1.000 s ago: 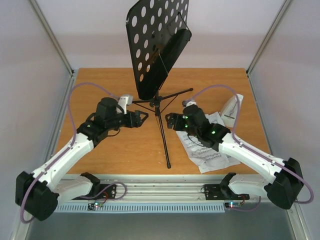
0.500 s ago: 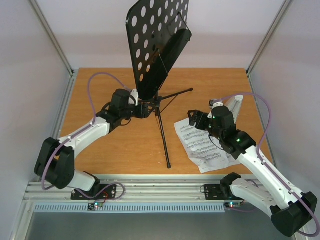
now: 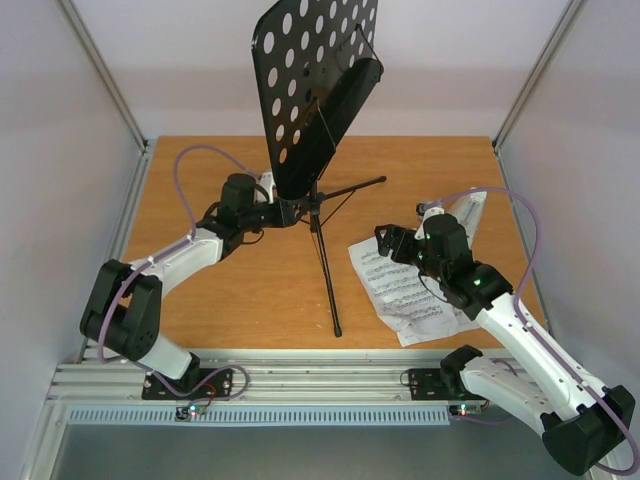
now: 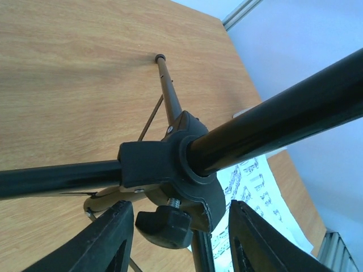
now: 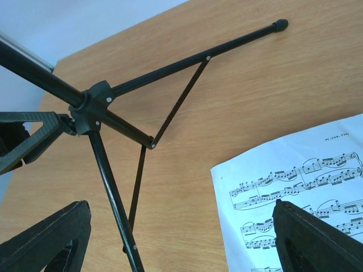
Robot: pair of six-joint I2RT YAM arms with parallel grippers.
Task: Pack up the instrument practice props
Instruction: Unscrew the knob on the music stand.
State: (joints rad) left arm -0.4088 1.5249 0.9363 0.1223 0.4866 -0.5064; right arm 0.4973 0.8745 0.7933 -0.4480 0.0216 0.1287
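The black music stand [image 3: 315, 85] stands upright mid-table on its tripod legs [image 3: 328, 280]. My left gripper [image 3: 284, 212] is at the stand's leg hub [image 4: 170, 164]. Its open jaws straddle the hub and its clamp knob [image 4: 164, 225], with small gaps on both sides. White sheet-music pages [image 3: 400, 290] lie flat to the right of the stand. My right gripper [image 3: 385, 243] hovers open over their left edge, one finger [image 5: 317, 238] above the printed page [image 5: 295, 181] and nothing between the fingers. The pale metronome [image 3: 472, 207] sits behind the right arm, partly hidden.
The wooden table [image 3: 200, 160] is enclosed by pale walls and metal frame posts [image 3: 100, 80]. One stand leg [image 3: 350, 186] reaches toward the back right, and another leg [image 5: 110, 187] runs forward toward the table's near edge. Both arm bases sit on the front rail [image 3: 320, 375].
My left gripper has moved right onto the stand's hub and its jaws have narrowed around it. My right arm has drawn back to the right, uncovering the sheet music.
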